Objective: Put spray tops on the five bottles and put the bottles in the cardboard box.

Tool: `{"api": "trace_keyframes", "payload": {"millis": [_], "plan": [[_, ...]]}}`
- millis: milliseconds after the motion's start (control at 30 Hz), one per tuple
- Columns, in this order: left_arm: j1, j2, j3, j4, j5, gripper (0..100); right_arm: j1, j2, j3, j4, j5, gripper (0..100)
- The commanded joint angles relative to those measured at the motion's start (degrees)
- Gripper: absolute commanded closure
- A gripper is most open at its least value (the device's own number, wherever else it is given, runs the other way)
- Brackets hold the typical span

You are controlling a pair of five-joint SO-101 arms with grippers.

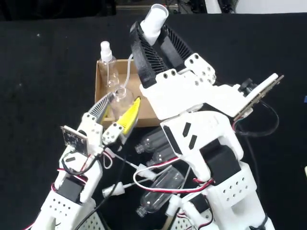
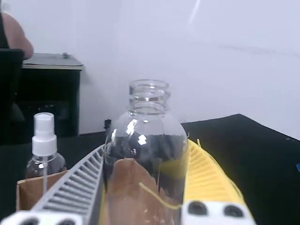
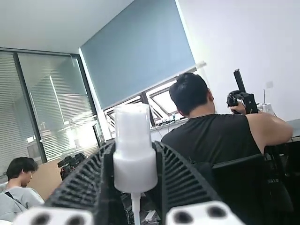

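Above the cardboard box [image 1: 99, 85], the left end effector [image 1: 123, 101] clamps an uncapped bottle [image 2: 145, 140]; over its far right corner, the right end effector [image 1: 152, 34] clamps a spray top [image 1: 155, 20].

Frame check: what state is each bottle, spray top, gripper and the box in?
left gripper: shut on held bottle
held bottle: upright, uncapped
right gripper: shut on held spray top
boxed bottle: upright, capped
cardboard box: open
table bottles: lying, uncapped
loose spray tops: lying, unfitted

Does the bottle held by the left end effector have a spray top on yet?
No, the bottle shows a bare, open threaded neck.
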Motion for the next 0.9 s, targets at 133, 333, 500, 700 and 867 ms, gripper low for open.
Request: {"api": "trace_keyframes", "payload": {"millis": [133,333,500,700,867], "plan": [[1.01,-0.26,1.36,-1.41,0.09,97,-0.88,3.91,1.01,-2.02,5.01,98.6],[1.01,-0.26,1.36,-1.41,0.09,97,-4.22,5.49,1.98,-2.02,8.53,98.7],[1.10,-0.26,1.36,-1.32,0.09,97,-5.10,7.87,1.80,-2.11,8.88,98.7],[1.01,-0.26,1.36,-1.32,0.09,97,-5.10,7.96,2.15,-0.18,8.88,98.3],[1.01,-0.26,1.36,-1.32,0.09,97,-7.56,6.29,-1.98,15.65,8.88,94.1]]}}
